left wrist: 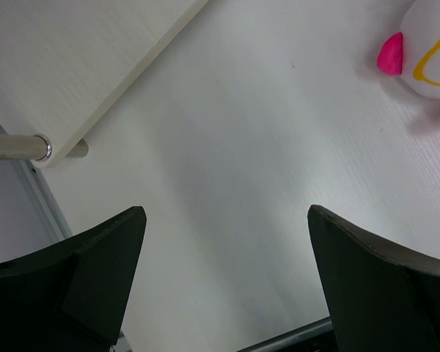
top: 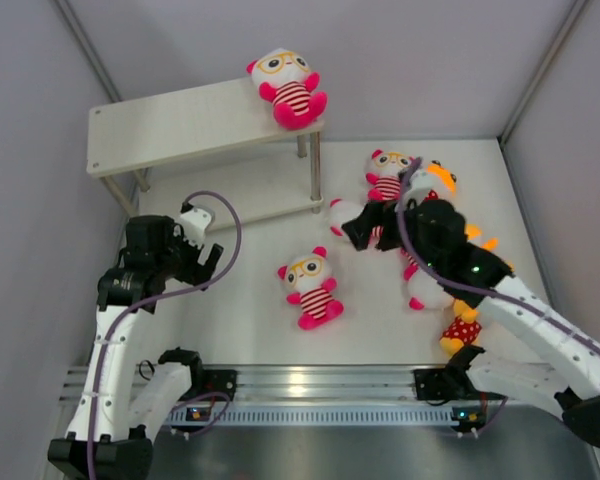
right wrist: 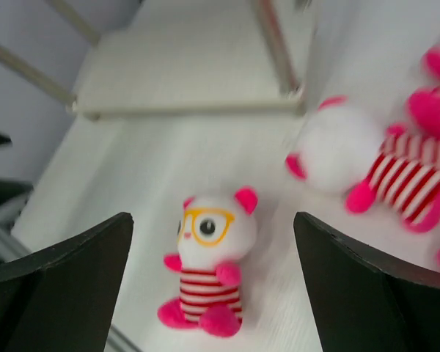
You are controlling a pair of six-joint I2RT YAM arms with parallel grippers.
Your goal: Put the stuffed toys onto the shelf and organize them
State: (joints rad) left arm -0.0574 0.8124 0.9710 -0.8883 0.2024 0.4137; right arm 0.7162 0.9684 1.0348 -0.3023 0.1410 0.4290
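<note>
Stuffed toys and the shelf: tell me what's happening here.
Two robot arms are sorting stuffed toys onto the shelf. One shelved toy sits at the right end of the top board. The rest are on the table: a lone toy sits in the middle, and a heap lies at the right. Both hands are open and hold nothing. The right hand hangs by the heap, and the left hand hovers over bare table near the shelf's corner.

Left hand (left wrist: 226,211) and right hand (right wrist: 213,217), both jaws wide apart.
</note>
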